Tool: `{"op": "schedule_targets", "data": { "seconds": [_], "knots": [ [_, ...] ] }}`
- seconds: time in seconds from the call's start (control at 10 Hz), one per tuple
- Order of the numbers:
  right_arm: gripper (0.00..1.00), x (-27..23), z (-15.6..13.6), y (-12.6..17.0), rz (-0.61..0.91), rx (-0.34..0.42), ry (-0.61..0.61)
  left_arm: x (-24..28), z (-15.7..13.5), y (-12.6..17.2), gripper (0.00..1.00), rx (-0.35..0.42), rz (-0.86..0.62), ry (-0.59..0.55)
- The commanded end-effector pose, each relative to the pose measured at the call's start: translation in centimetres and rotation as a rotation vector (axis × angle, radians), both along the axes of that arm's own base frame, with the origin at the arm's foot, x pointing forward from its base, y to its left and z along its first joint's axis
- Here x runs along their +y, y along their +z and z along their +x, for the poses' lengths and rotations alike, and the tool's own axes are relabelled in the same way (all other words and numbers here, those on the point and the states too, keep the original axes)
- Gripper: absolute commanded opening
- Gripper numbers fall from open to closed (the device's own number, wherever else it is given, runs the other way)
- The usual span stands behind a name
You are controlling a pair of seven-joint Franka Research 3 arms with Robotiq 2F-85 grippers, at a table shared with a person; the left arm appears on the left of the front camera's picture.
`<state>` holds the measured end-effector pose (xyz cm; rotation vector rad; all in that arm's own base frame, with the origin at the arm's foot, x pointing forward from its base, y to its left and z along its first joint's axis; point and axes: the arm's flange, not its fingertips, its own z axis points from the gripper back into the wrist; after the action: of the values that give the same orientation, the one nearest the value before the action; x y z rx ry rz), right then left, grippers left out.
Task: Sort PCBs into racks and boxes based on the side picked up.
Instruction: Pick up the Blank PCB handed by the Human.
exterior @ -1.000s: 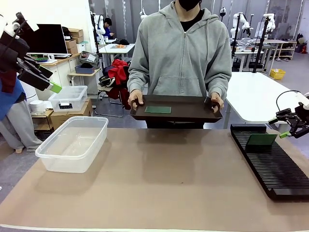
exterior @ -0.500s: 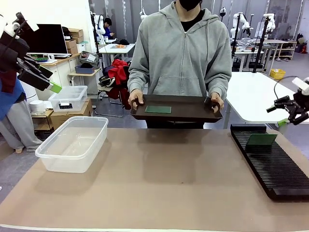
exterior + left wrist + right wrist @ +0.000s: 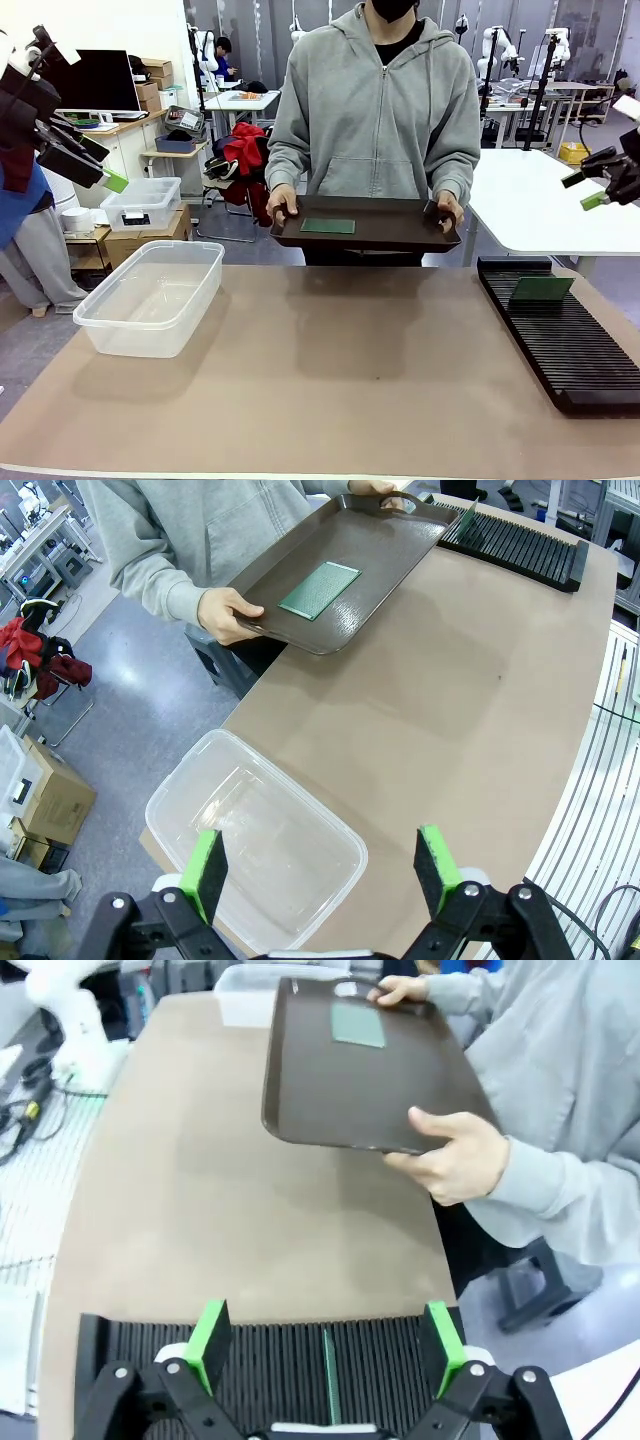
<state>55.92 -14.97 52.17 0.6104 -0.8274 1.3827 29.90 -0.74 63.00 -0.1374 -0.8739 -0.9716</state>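
A person holds a dark brown tray (image 3: 390, 232) at the table's far edge. One green PCB (image 3: 327, 226) lies flat on it, also seen as the PCB (image 3: 319, 589) and the PCB (image 3: 358, 1026). A second PCB (image 3: 541, 289) stands in the long black rack (image 3: 570, 345) at the right, seen edge-on as the PCB (image 3: 328, 1377) in the rack (image 3: 270, 1365). The clear box (image 3: 150, 296) sits empty at the left, below my left gripper (image 3: 325, 870). My left gripper (image 3: 92, 160) hangs open high at the far left. My right gripper (image 3: 592, 190) is open, raised above the rack's far end.
The person's hands (image 3: 282, 204) grip the tray's handles. A smaller lidded clear bin (image 3: 142, 203) stands on boxes beyond the table's left corner. A white table (image 3: 530, 200) lies behind the rack. The brown tabletop (image 3: 330, 370) stretches between box and rack.
My right gripper has risen from just above the rack's far end to well above it, staying open. The left arm, tray and boards have not moved.
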Motion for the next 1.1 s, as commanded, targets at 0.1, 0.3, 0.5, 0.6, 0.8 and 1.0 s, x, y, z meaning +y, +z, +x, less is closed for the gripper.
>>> {"op": "schedule_targets", "data": {
  "seconds": [0.1,0.3,0.5,0.6,0.8,1.0],
  "knots": [
    [1.00,1.3,-5.3,1.6,-0.035,0.027,-0.206,0.1,0.0,-0.1,1.00,0.009,0.003,-0.003],
    [1.00,1.6,-8.1,2.8,-0.101,0.112,-0.211,0.1,0.0,-0.1,1.00,0.009,0.003,-0.003],
    [1.00,1.5,-9.5,3.9,-0.093,0.186,-0.183,0.1,0.0,-0.1,1.00,0.009,0.003,-0.003],
    [1.00,1.5,-9.7,4.0,-0.080,0.215,-0.181,0.1,0.0,-0.1,1.00,0.009,0.003,-0.003],
    [1.00,0.8,-9.3,3.5,0.011,0.118,-0.038,0.1,0.0,-0.1,1.00,0.009,0.003,-0.003],
    [1.00,1.4,-10.0,3.8,-0.077,0.191,-0.170,0.1,0.0,-0.1,1.00,0.009,0.003,-0.003]
  ]
}}
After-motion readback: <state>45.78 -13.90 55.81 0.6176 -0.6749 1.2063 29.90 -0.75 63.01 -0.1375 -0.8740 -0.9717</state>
